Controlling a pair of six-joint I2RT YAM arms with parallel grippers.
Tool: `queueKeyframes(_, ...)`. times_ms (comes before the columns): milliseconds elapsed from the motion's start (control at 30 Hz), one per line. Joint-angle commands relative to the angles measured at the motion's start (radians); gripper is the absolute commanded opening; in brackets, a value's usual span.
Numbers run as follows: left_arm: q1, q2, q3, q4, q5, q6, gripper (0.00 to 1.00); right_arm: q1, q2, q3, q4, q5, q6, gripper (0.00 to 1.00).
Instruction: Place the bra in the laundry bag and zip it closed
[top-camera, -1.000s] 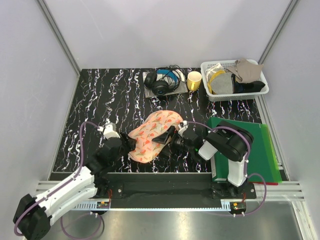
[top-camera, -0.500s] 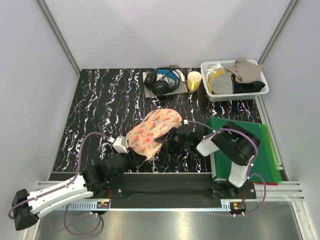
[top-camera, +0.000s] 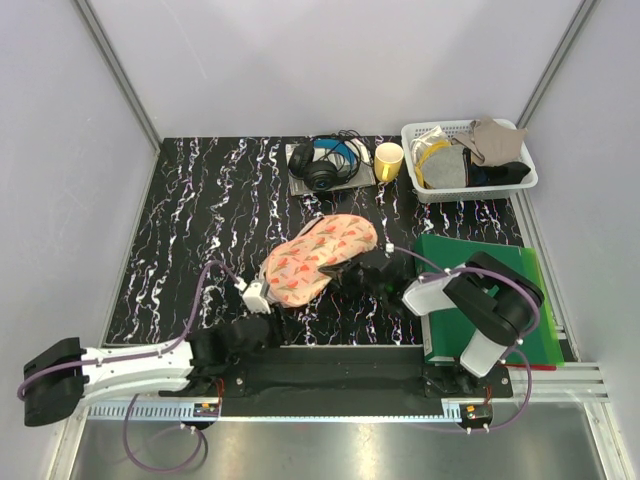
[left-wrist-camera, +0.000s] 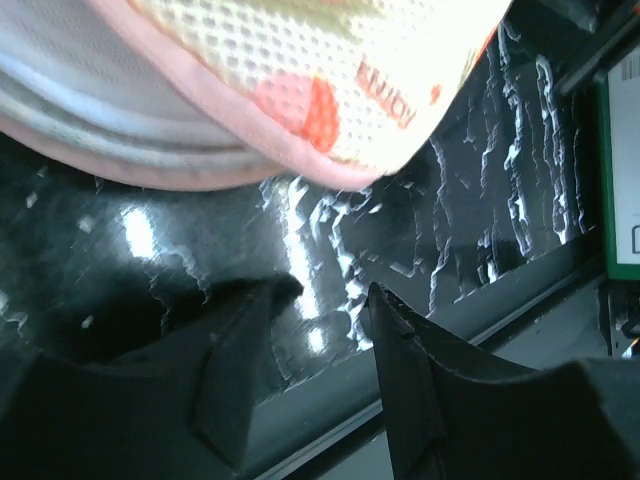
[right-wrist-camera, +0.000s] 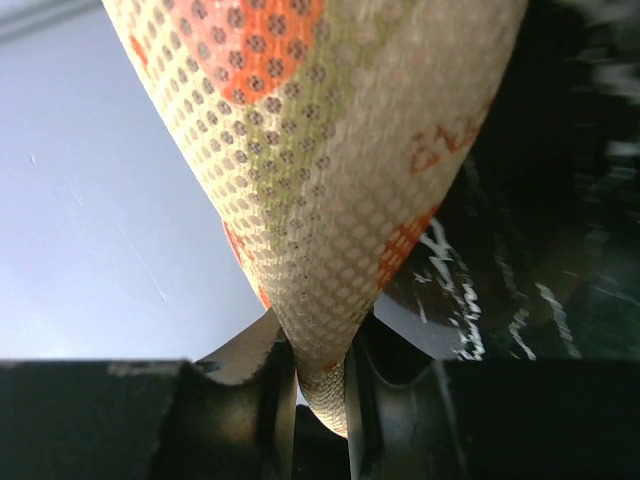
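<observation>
The peach-pink printed laundry bag (top-camera: 320, 258) lies mid-table, its right end lifted a little. My right gripper (top-camera: 365, 268) is shut on the middle of the bag's near edge; in the right wrist view the mesh of the laundry bag (right-wrist-camera: 330, 150) is pinched between the right gripper's (right-wrist-camera: 320, 390) jaws. My left gripper (top-camera: 283, 318) sits low at the bag's near edge. In the left wrist view the left gripper (left-wrist-camera: 330, 295) is open and empty just below the laundry bag's (left-wrist-camera: 330, 60) pink edging, apart from it. The bra is out of view.
Headphones (top-camera: 322, 165) and a yellow cup (top-camera: 388, 160) stand at the back. A white basket (top-camera: 512, 184) with cloths is at the back right. A green folder (top-camera: 525, 290) lies under the right arm. The table's front rail runs just in front of the left gripper.
The right gripper has closed on the middle of the bag's near edge and drawn it right. The left arm has dropped low and slid right along the bag's near edge.
</observation>
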Motion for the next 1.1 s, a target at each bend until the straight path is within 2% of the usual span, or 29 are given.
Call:
queueKeyframes(0, 0.0, 0.146, 0.079, 0.162, -0.063, 0.047, 0.51, 0.01, -0.09, -0.067, -0.02, 0.154, 0.1, 0.27)
queueKeyframes(33, -0.002, 0.172, 0.087, 0.218, -0.064, 0.075, 0.51, 0.007, -0.11, -0.074, -0.025, 0.163, 0.114, 0.27)
queueKeyframes(200, -0.002, 0.307, 0.156, 0.271, -0.131, 0.196, 0.49, 0.01, -0.159, -0.094, -0.066, 0.199, 0.144, 0.25)
queueKeyframes(400, -0.002, 0.396, 0.098, 0.601, -0.175, 0.286, 0.53, 0.007, -0.185, -0.095, -0.079, 0.225, 0.187, 0.25)
queueKeyframes(500, -0.002, 0.455, 0.093, 0.715, -0.182, 0.34, 0.54, 0.008, -0.185, -0.091, -0.079, 0.225, 0.204, 0.24)
queueKeyframes(867, -0.002, 0.625, 0.2, 0.769, -0.29, 0.386, 0.54, 0.008, -0.204, -0.071, -0.091, 0.222, 0.232, 0.22)
queueKeyframes(1067, -0.002, 0.685, 0.257, 0.724, -0.363, 0.359, 0.47, 0.007, -0.233, -0.064, -0.128, 0.231, 0.23, 0.19)
